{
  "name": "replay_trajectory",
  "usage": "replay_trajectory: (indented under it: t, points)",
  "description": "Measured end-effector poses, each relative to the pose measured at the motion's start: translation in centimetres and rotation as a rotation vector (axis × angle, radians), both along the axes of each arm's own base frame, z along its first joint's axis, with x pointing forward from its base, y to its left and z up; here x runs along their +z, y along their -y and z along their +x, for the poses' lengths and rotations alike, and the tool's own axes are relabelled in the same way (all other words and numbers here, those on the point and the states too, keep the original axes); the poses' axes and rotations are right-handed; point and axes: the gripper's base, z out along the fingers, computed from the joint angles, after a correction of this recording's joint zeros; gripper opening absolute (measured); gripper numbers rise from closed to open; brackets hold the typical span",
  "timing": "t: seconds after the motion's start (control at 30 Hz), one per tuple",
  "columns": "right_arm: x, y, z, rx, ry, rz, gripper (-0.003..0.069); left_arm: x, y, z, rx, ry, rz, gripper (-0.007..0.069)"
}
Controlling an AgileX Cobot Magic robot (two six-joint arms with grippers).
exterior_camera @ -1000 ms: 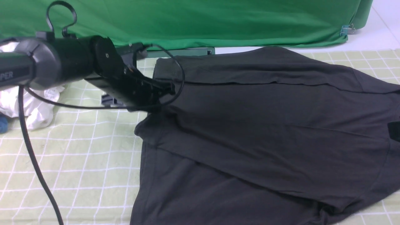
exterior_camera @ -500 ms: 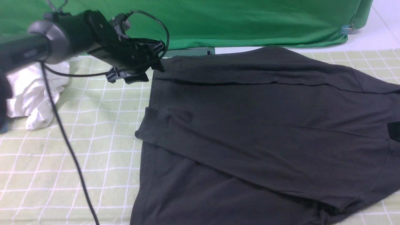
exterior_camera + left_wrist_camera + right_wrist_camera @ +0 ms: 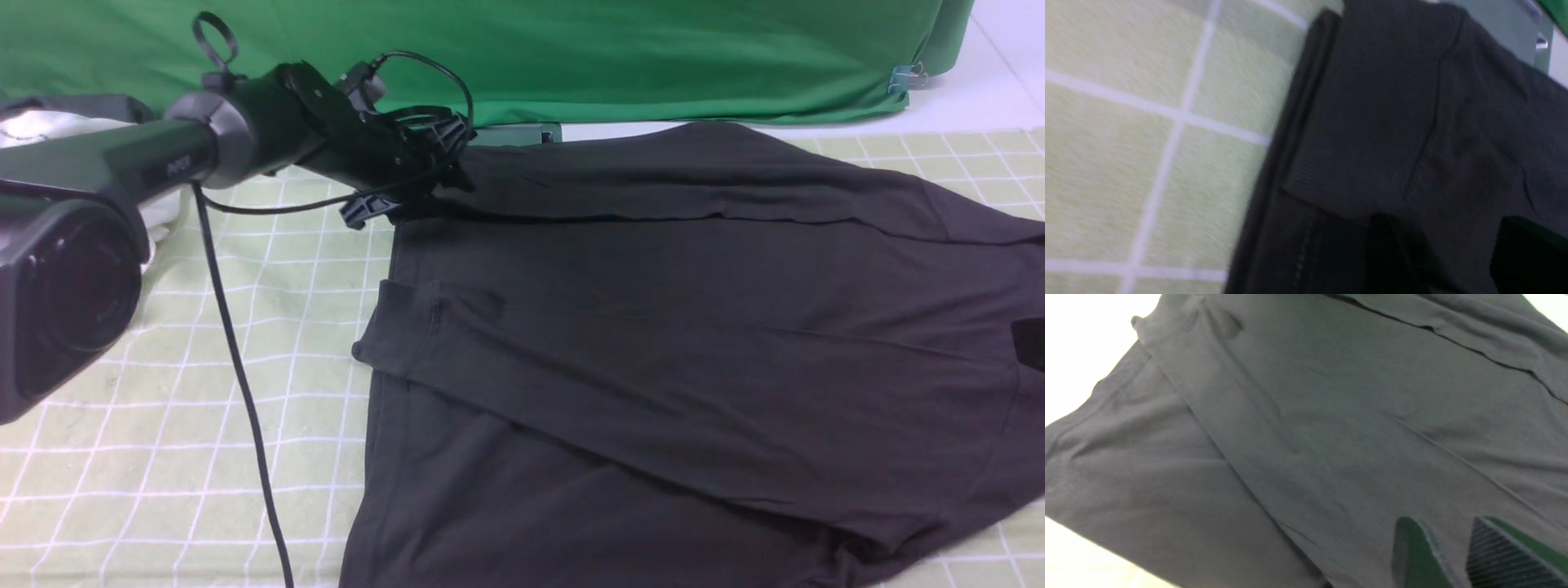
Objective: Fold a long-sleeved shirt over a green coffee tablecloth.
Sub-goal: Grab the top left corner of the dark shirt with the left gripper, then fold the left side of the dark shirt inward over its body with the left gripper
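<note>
Now the left jaws, spread, have moved to a far corner of the long-sleeved shirt (image 3: 694,327); right jaws slightly parted.

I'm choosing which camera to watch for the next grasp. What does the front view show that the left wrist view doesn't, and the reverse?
Only the front view shows most of the long-sleeved shirt spread out, a white garment and the deep-green backdrop. Only the left wrist view shows the ribbed cuff and its stitched seam up close. Both show the shirt's edge lying on the green coffee tablecloth, and the left gripper over that far corner, jaws apart.
</note>
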Motion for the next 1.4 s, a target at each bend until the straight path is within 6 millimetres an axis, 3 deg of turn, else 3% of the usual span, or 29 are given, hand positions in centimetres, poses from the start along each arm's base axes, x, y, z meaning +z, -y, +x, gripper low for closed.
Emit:
replay_trajectory:
  t: [0.47,0.6,0.73,0.8,0.93,1.1,1.23,1.4]
  points:
    - [0.0,0.0,0.0,0.0,0.0,0.0,0.0219,-1.1,0.0,0.9,0.178,0.003,-0.101,0.0345]
    - [0.0,0.0,0.0,0.0,0.0,0.0,0.0223,-1.4,0.0,1.1,0.202,0.006,-0.123,0.0267]
    - [0.0,0.0,0.0,0.0,0.0,0.0,0.0227,-1.4,0.1,1.0,0.178,0.003,-0.129,0.0076]
    - [0.0,0.0,0.0,0.0,0.0,0.0,0.0227,-1.2,0.3,0.8,0.146,-0.002,-0.128,0.0033]
    - [0.0,0.0,0.0,0.0,0.0,0.0,0.0231,1.4,0.8,0.2,0.077,0.0,-0.147,0.0022]
    - [0.0,0.0,0.0,0.0,0.0,0.0,0.0235,9.3,1.4,-2.3,-0.046,0.037,-0.195,0.0022]
    - [0.0,0.0,0.0,0.0,0.0,0.0,0.0237,13.7,2.1,-4.8,-0.133,0.044,-0.198,0.0022]
    - [-0.1,0.0,-0.1,0.002,-0.008,-0.003,0.0237,16.2,3.0,-8.9,-0.227,0.018,-0.096,0.0022]
